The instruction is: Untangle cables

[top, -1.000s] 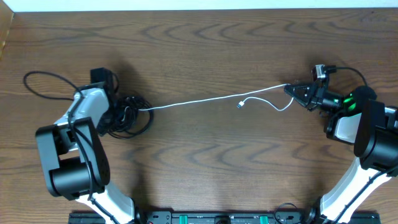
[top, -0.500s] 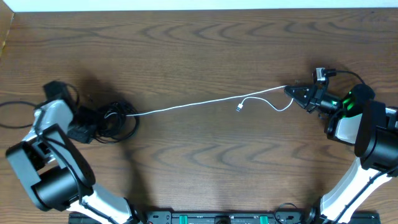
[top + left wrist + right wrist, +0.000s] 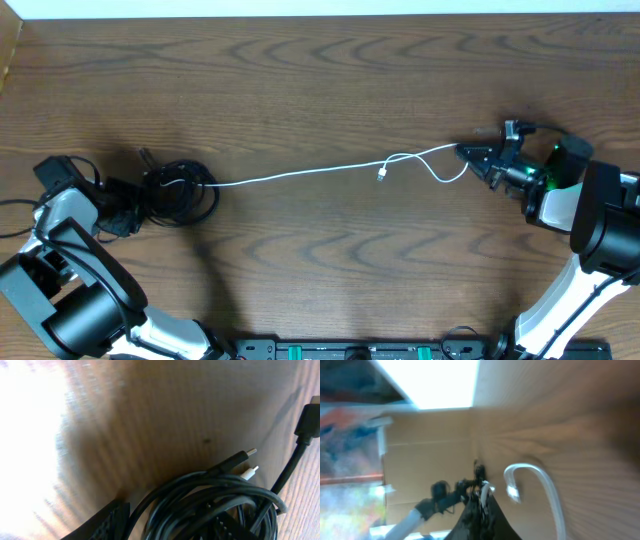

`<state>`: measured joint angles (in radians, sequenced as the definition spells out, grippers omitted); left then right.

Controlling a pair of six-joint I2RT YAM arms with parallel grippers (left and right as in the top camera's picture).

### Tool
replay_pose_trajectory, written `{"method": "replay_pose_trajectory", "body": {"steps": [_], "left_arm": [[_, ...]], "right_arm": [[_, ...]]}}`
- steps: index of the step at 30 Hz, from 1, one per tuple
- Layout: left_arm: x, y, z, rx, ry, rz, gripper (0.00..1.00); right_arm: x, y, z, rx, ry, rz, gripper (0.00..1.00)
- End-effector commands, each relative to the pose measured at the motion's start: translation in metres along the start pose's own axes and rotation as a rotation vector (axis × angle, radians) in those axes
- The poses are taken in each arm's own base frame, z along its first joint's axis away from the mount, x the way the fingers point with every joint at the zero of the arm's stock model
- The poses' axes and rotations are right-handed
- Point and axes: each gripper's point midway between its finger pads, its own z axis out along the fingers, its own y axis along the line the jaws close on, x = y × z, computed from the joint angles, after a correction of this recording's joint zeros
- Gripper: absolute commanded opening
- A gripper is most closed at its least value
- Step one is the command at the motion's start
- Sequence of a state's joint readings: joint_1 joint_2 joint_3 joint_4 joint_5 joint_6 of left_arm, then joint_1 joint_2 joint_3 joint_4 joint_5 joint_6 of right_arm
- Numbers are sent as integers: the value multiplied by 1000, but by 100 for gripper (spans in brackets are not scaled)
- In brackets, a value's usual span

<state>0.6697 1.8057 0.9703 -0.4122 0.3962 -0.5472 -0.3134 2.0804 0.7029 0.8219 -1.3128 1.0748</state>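
Two grips hold the tangle from opposite ends. At centre left, the left gripper point(image 3: 127, 203) clamps the left edge of the black cable bundle point(image 3: 182, 190). From the bundle the white cable point(image 3: 300, 172) runs rightward, nearly level and rising slightly, to the right gripper point(image 3: 466, 152), which is pinched tight on it. The plug point(image 3: 384, 174) lies beside a slack loop, nearer the right arm. Drawing the cable free probably means pulling along that line.
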Motion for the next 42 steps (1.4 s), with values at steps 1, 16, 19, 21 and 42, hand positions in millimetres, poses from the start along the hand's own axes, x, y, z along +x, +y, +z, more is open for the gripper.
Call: {"method": "replay_pose_trajectory", "body": {"steps": [1, 16, 19, 21, 42], "left_arm": [[54, 54, 48, -181, 162, -3, 50], [91, -5, 70, -88, 185, 315, 50], [99, -12, 72, -82, 191, 354, 50], [102, -15, 74, -78, 191, 368, 50], [113, -29, 75, -16, 222, 399, 50]], "right_arm": [[-13, -19, 4, 115, -101, -128, 3], [-1, -39, 31, 285, -68, -105, 2], [-6, -56, 14, 497, -112, -97, 3], [-9, -60, -1, 631, -132, -108, 5], [10, 27, 10, 734, -67, -390, 99]]}}
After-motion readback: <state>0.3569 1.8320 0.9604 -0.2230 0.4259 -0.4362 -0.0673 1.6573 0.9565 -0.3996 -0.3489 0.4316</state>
